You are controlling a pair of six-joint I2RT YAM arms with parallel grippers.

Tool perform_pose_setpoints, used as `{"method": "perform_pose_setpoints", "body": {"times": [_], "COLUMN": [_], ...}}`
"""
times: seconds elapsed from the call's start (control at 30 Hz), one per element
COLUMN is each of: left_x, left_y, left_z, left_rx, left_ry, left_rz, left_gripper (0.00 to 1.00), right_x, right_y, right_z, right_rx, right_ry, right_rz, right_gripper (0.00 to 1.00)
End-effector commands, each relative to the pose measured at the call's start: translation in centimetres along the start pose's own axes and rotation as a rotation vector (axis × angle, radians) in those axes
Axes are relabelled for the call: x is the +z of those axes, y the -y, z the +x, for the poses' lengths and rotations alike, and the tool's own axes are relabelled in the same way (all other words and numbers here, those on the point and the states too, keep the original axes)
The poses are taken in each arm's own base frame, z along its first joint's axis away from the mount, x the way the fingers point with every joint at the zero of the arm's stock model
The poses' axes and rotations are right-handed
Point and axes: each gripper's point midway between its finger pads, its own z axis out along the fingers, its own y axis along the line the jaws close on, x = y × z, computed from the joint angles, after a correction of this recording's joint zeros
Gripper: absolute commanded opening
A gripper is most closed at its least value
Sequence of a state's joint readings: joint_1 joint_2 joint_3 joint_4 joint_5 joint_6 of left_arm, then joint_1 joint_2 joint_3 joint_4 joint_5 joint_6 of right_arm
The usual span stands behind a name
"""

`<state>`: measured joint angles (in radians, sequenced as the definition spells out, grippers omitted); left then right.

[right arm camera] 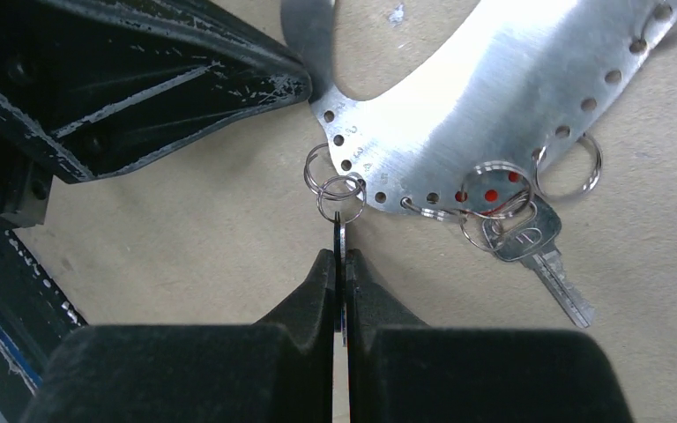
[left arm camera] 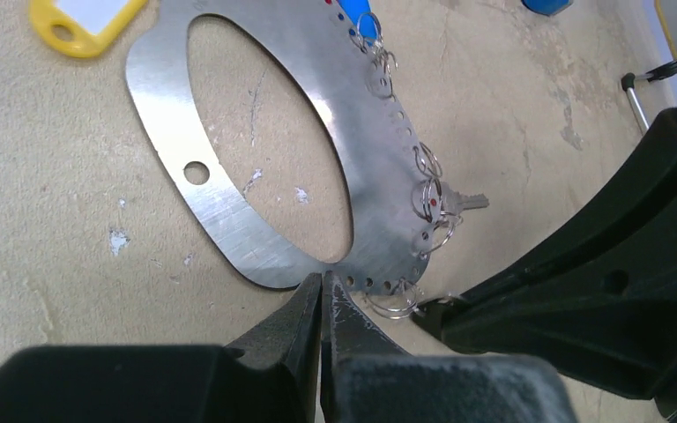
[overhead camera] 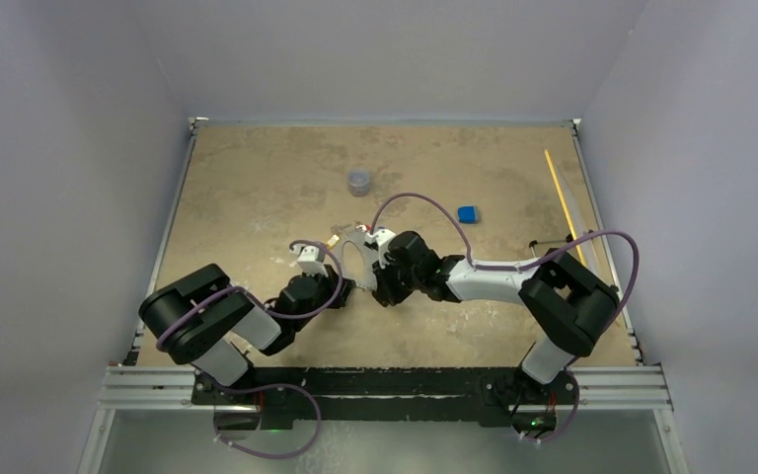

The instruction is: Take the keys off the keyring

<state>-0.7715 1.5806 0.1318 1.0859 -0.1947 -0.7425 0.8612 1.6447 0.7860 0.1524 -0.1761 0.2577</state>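
The cup's [overhead camera: 359, 182] contents were too small to make out. The left claw [left arm camera: 322, 286] was shut, tips at the keyring [left arm camera: 163, 115]. The right claw [right arm camera: 342, 256] pinched an edge-on key [right arm camera: 340, 231], mostly hidden.

We see a scuffed tan table [overhead camera: 257, 178]. At frame centre lies the keyring [left arm camera: 370, 176] with keys [right arm camera: 529, 242]; a grey cup [overhead camera: 359, 182] above, a blue block [overhead camera: 467, 213] right, a yellow stick [overhead camera: 563, 202] far right.

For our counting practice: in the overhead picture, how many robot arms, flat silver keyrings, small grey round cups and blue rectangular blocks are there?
Black-and-white robot arms: 2, left arm and right arm
Flat silver metal keyring: 1
Small grey round cup: 1
Blue rectangular block: 1
Total: 5
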Motion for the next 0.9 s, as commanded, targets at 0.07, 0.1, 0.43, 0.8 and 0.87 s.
{"method": "perform_pose_setpoints", "body": {"times": [0.07, 0.1, 0.43, 0.8, 0.87], "left_x": [-0.4, -0.7, -0.9, -0.7, -0.8], "left_y": [1.5, 1.5, 4.3, 5.3, 5.2], "left_z": [-2.3, -2.2, -1.0, 0.0, -0.2], "left_rx": [0.075, 0.105, 0.523, 0.649, 0.660], "left_ry": [0.063, 0.057, -0.120, -0.228, -0.215], "left_rz": [0.061, 0.070, 0.253, 0.334, 0.328], "left_gripper": [0.05, 0.09, 0.38, 0.39, 0.39], "right_x": [-0.2, -0.3, -0.7, -1.1, -1.2], "right_y": [0.4, 0.4, 0.4, 0.6, 1.1], "right_z": [0.3, 0.3, -0.2, -0.3, -0.3], "right_rx": [-0.017, -0.019, -0.037, -0.049, -0.033], "right_ry": [-0.021, -0.021, -0.031, -0.025, -0.024], "right_rz": [0.047, 0.047, 0.056, 0.042, 0.043], "right_gripper": [0.00, 0.00, 0.00, 0.00, 0.00]}}
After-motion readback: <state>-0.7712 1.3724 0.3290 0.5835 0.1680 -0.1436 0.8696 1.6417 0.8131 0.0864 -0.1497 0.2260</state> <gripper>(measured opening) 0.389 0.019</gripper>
